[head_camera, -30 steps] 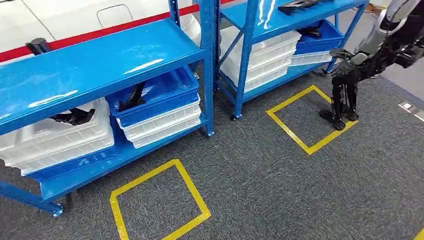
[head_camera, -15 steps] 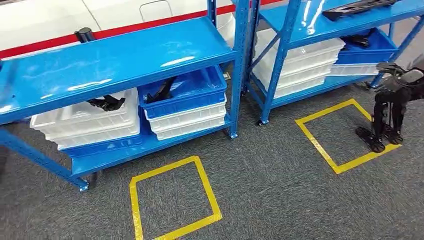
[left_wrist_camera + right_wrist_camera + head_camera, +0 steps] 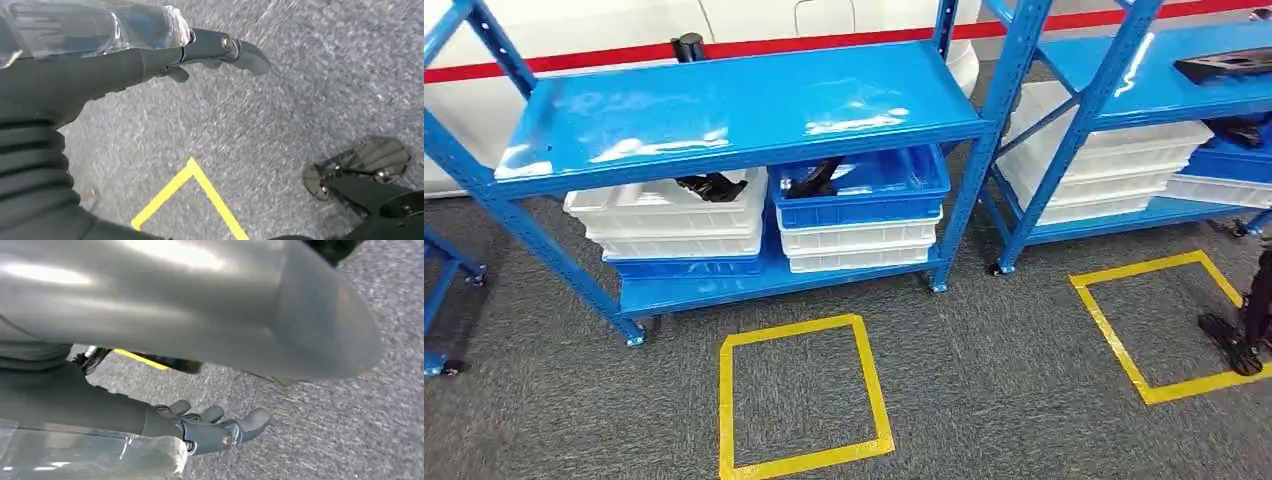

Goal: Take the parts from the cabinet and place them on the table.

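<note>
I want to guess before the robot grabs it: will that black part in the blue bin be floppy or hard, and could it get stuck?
The black part probably stays stiff: it juts above the blue bin rim without sagging. Its bent, irregular outline might snag the rim or the shelf close overhead. It looks slim, so likely light.

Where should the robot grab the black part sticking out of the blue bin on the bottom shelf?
Probably by the end of the black part that pokes above the rim of the blue bin. Come in from the front, under the top shelf, since that shelf blocks reaching straight down. Its exact shape is too small to tell.
</note>
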### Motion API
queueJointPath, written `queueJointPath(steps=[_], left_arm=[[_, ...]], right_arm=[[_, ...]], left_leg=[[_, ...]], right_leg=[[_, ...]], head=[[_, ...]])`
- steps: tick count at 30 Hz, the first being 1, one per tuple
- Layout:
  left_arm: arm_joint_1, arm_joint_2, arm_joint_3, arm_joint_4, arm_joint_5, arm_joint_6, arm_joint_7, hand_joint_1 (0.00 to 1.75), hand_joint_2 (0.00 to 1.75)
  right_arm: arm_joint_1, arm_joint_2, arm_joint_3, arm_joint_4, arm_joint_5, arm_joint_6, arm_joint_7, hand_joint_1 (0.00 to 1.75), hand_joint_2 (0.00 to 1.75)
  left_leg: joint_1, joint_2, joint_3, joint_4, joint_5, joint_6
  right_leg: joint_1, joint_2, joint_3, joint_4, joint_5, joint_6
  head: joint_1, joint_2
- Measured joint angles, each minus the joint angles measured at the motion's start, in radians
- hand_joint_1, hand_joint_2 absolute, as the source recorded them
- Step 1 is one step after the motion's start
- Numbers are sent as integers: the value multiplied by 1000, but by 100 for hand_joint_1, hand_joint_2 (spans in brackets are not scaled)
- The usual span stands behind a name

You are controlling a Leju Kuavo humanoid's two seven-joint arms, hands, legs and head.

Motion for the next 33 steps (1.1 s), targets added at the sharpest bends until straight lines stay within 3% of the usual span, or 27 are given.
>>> queueJointPath(steps=[1,2,3,4,5,8,9,10,11,12,13,14,15,16,17,19,20,23,25,26,27,29,30,31,32,33], left_arm=[[2,0,0,0,0,0,2,0,0],[4,0,0,0,0,0,3,0,0],[3,-1,-1,0,0,0,3,0,0],[4,-1,-2,0,0,0,3,0,0],[3,-1,-3,0,0,0,3,0,0],[11,-1,-6,0,2,3,11,0,0],[11,0,-7,0,2,6,19,0,175],[11,-2,-8,0,3,9,20,0,175],[8,-4,-9,0,5,12,20,0,175],[2,-5,-9,0,8,16,21,0,175],[1,-5,-9,0,9,21,24,0,175],[0,-5,-9,0,11,25,32,0,175],[1,-5,-9,0,14,28,45,0,175],[5,-5,-9,0,16,30,57,0,175],[9,-5,-9,0,14,31,61,0,175],[24,-5,0,0,-1,31,58,0,175],[30,-5,7,0,-9,27,53,0,175],[57,-6,35,0,-35,5,42,0,175],[62,-8,60,0,-53,-11,30,0,175],[61,-8,75,0,-64,-22,24,0,175],[62,-8,91,0,-73,-29,19,0,175],[62,-10,119,-5,-90,-46,10,0,175],[61,-11,136,-11,-100,-55,5,0,0],[60,-12,152,-19,-110,-65,-1,0,0],[59,-13,167,-27,-118,-73,-3,0,0],[58,-14,186,-38,-127,-81,-8,0,0]], right_arm=[[0,0,0,0,0,0,4,0,0],[-1,0,0,0,0,0,9,0,0],[-1,-1,0,0,0,0,13,0,0],[-2,-2,0,0,0,0,15,0,0],[-3,-2,0,0,-3,0,16,0,0],[-11,-1,3,0,18,0,45,0,0],[-13,-1,5,0,24,0,57,0,0],[-13,-1,6,0,26,-1,65,0,0],[-12,-2,6,0,27,-1,68,0,0],[-9,-1,7,0,27,0,69,0,0],[-7,-1,7,0,27,0,72,0,0],[-4,-1,8,0,27,0,72,0,175],[-3,-1,9,0,27,0,71,0,175],[-4,-1,10,0,26,0,65,0,175],[-4,1,10,0,24,0,56,0,175],[-4,4,2,-8,33,0,45,0,175],[-5,5,-4,-11,41,0,42,0,175],[0,6,-29,-21,79,0,39,0,175],[9,6,-51,-26,104,0,36,0,175],[16,6,-66,-27,121,0,35,0,175],[24,6,-80,-28,133,0,32,0,175],[49,5,-108,-28,155,0,30,0,175],[65,5,-124,-28,171,0,29,0,0],[83,4,-140,-28,184,0,28,0,0],[97,3,-154,-28,194,0,27,0,0],[111,1,-173,-28,206,0,26,0,0]], left_leg=[[1,-15,2,1,-1,-1],[2,-32,7,1,-3,-3],[4,-40,11,2,-5,-5],[4,-52,12,2,-8,-8],[-4,-59,11,10,-12,-15],[6,-66,8,-2,-12,-32],[6,-66,8,2,-15,-38],[6,-20,3,26,-30,-40],[5,16,-21,75,-63,-46],[7,33,-65,168,-110,-52],[9,38,-106,250,-143,-57],[11,39,-138,315,-162,-60],[12,39,-149,332,-157,-62],[14,40,-136,302,-133,-63],[15,41,-101,232,-95,-62],[15,58,0,32,-13,-58],[5,61,8,11,-23,-51],[0,54,7,9,-24,-34],[7,50,17,-4,-15,-18],[7,50,19,-4,-18,-11],[7,50,21,-4,-19,-4],[4,49,23,-4,-22,-1],[4,46,24,-4,-22,-1],[5,44,26,-4,-24,-1],[5,40,30,-3,-26,-3],[7,37,34,-3,-28,-6]], right_leg=[[0,0,9,-39,37,-1],[-1,7,40,-125,95,-1],[-2,22,79,-218,148,-3],[-4,50,108,-296,177,-4],[-2,64,114,-315,168,-5],[6,56,116,-313,171,-21],[-1,49,116,-320,177,-30],[-2,44,118,-321,179,-33],[-2,40,118,-321,177,-38],[1,29,119,-321,176,-40],[2,22,119,-321,174,-42],[2,14,119,-321,172,-42],[2,9,120,-321,171,-42],[2,6,121,-321,170,-41],[2,1,124,-321,168,-40],[1,-2,134,-321,161,-32],[9,-2,135,-319,157,-25],[5,-3,139,-324,153,-14],[0,-2,141,-310,141,-1],[2,-1,120,-262,108,0],[2,-1,85,-188,69,1],[1,-1,3,-28,5,4],[1,-1,-23,12,3,4],[0,-1,-21,-6,29,5],[-1,-1,4,-66,70,5],[-2,-1,47,-160,120,4]], head=[[0,0],[0,0],[0,0],[1,0],[1,0],[1,0],[1,0],[1,0],[-6,0],[-5,0],[-6,0],[-6,0],[-6,0],[-6,0],[-6,0],[-6,0],[-6,0],[-5,0],[-5,0],[-4,0],[-2,0],[-2,0],[-2,0],[-2,0],[-2,0],[-2,0]])
